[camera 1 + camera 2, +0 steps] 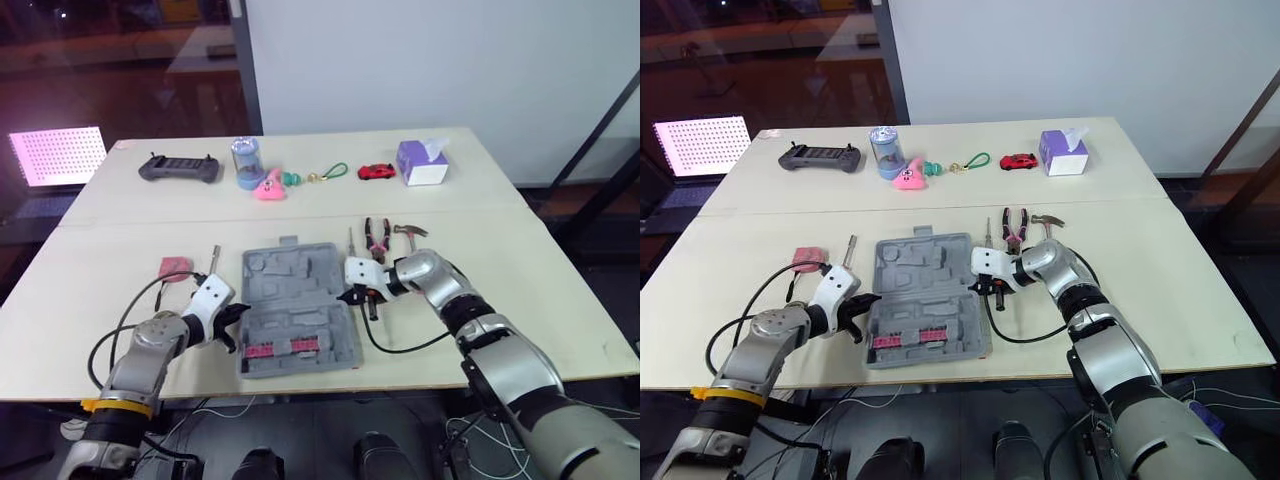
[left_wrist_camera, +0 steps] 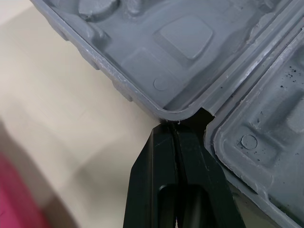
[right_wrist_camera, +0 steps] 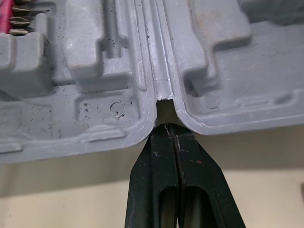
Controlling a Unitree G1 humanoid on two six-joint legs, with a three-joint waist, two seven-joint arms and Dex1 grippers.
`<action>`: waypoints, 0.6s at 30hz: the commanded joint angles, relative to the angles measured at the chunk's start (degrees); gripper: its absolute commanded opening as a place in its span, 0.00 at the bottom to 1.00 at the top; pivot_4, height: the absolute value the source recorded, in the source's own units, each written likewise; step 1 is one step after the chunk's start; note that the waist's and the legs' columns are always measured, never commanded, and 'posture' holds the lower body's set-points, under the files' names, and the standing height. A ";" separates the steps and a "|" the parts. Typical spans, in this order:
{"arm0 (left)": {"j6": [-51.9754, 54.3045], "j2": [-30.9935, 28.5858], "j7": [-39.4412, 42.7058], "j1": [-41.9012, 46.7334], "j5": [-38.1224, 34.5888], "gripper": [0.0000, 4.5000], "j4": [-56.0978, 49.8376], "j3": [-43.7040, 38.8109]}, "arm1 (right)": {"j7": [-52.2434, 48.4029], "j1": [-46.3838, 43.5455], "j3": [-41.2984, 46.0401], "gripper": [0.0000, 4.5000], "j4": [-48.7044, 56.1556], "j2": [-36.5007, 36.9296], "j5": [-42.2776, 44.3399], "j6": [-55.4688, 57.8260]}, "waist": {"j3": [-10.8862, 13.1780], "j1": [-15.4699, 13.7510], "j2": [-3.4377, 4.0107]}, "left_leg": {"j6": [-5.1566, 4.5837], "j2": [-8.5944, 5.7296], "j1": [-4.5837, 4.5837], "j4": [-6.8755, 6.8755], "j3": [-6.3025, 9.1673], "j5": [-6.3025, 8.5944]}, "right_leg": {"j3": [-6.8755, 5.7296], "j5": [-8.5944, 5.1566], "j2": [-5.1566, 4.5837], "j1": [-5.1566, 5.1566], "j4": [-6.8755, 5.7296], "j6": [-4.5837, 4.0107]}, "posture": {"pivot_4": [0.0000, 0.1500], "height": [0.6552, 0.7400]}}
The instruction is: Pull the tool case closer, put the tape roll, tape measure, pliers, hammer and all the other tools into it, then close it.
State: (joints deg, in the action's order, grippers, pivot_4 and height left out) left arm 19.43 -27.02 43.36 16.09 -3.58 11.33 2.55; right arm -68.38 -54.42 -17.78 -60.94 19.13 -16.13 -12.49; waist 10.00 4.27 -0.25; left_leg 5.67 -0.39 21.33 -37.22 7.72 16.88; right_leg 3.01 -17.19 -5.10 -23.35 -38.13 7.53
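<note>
The grey tool case (image 1: 295, 300) lies open near the table's front edge, with red bit holders (image 1: 285, 348) in its near half. My left gripper (image 1: 236, 320) is shut, its tips at the hinge notch on the case's left side (image 2: 185, 38). My right gripper (image 1: 351, 292) is shut too, tips at the hinge notch on the right side (image 3: 95, 52). Pliers (image 1: 377, 240) and a hammer (image 1: 408, 232) lie just behind the right gripper. A thin screwdriver (image 1: 214, 258) and a red tape measure (image 1: 176, 267) lie left of the case.
Along the table's back stand a black controller (image 1: 179, 168), a blue roll-like cylinder (image 1: 246, 162), a pink toy (image 1: 269, 187), a green keychain (image 1: 327, 176), a red toy car (image 1: 376, 171) and a purple tissue box (image 1: 421, 162). Cables trail from both wrists.
</note>
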 commanded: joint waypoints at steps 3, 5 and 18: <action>-0.68 0.71 1.50 -0.13 1.07 0.00 -2.37 4.21 | -1.92 1.63 -0.96 0.01 4.79 -0.70 0.88 2.17 | 0.00 -0.17 0.00 | 0.00 0.00 -0.02 0.02 0.01 0.00 | 0.00 0.00 0.01 0.00 -0.01 0.00 | 1.00 1.00; -1.32 0.43 1.04 -0.85 1.52 0.00 -2.11 3.94 | -1.86 2.33 -0.92 0.01 6.04 -0.58 1.00 3.28 | -0.02 -0.16 0.00 | 0.00 0.00 -0.02 0.02 0.00 0.00 | 0.00 0.00 0.00 0.00 -0.01 0.00 | 1.00 1.00; -1.17 -1.03 0.37 -1.89 0.89 0.00 -2.82 1.87 | -3.02 5.19 -1.71 0.01 13.00 1.18 1.38 8.40 | -0.02 -0.17 0.00 | 0.00 0.00 -0.03 0.03 0.00 0.00 | 0.00 0.00 0.01 0.00 -0.01 0.00 | 1.00 1.00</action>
State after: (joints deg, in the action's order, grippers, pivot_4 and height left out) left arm 18.31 -28.04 42.72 15.36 -1.91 10.13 3.49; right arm -70.02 -50.04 -18.37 -50.33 20.90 -15.42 -4.57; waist 9.98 4.10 -0.25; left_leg 5.67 -0.38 21.30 -37.18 7.73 16.88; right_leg 3.01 -17.19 -5.09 -23.35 -38.13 7.53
